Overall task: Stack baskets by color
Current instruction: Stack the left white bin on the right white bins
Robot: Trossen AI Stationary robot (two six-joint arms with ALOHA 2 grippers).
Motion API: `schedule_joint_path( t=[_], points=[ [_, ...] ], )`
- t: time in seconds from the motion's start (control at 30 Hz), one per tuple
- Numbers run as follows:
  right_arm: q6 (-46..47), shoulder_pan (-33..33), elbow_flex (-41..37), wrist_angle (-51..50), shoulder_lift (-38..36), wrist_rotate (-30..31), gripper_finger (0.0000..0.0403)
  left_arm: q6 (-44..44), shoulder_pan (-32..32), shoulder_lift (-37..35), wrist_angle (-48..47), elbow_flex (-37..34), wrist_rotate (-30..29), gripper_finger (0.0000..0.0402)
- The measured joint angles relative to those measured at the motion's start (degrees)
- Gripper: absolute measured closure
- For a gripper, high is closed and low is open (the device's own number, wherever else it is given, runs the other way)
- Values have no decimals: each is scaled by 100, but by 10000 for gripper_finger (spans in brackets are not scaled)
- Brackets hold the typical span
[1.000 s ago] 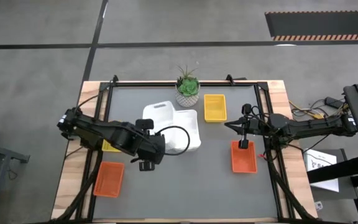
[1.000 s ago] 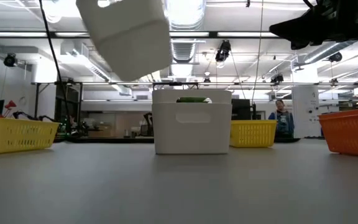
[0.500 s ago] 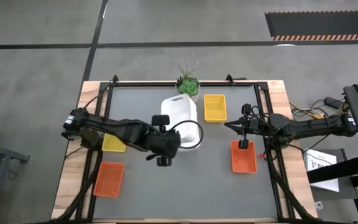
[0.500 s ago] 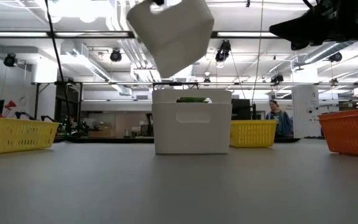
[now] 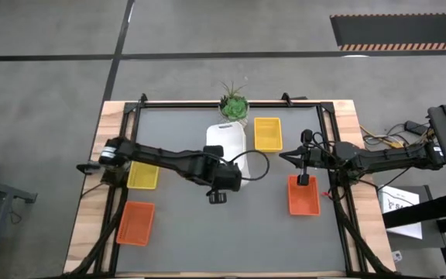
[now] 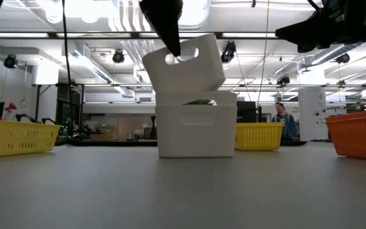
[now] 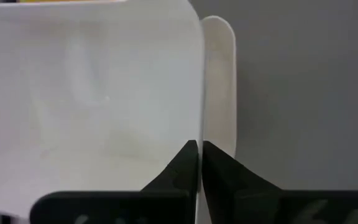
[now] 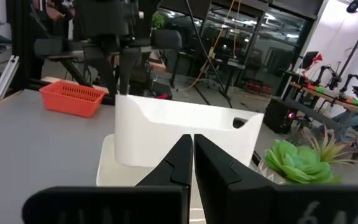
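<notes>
White plastic forms the basket (image 6: 184, 58) that is gripped at its rim by the clenched left claw (image 7: 200, 163); it is held tilted just above two nested white baskets (image 6: 197, 124) on the tabletop (image 5: 231, 232). The right claw (image 8: 192, 163), pressed shut on nothing, hangs above an orange basket (image 5: 303, 195).

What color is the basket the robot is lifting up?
White. The lifted basket shows best in the low view.
</notes>
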Motion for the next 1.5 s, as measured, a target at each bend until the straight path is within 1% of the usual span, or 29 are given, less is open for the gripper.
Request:
schedule_joint_path(
  t=[0.1,0.3,0.47,0.53,0.67,0.93,1.03,1.1,1.13,1.2,1.27,1.3,1.37,1.47,1.5],
  points=[
    [-2,0,0,-8,0,0,394,-12,102,94,30,7,197,401],
    [-2,-2,0,-26,0,0,394,-12,230,144,193,7,302,401],
    [-4,-2,0,-92,0,0,394,-25,341,162,186,0,689,401],
    [-4,-2,0,-133,0,0,394,-39,348,180,185,0,755,397],
    [-4,-2,0,-146,-2,0,394,-19,361,199,197,0,827,371],
    [-4,-2,0,-158,0,0,394,28,369,194,245,0,876,291],
    [-4,-2,0,-189,-1,1,394,314,369,140,243,71,873,272],
    [-4,-2,0,-203,0,0,394,631,369,39,243,142,732,268],
    [-4,-2,0,-201,0,0,394,809,369,-3,245,181,526,269],
    [-4,-2,0,-202,0,0,394,1233,365,-128,267,197,-106,276],
    [-4,-2,2,-210,-1,0,394,1686,378,-250,250,116,-630,291],
    [-4,-2,2,-229,-2,0,394,1907,418,-306,247,57,-803,303],
    [-4,-2,2,-250,0,1,394,2246,562,-396,246,-16,-949,334],
    [-3,-2,2,-264,-1,2,394,2415,914,-495,349,-86,-994,384],
    [-4,-2,2,-276,0,0,394,2435,1048,-521,453,-136,-999,392]
  ],
)
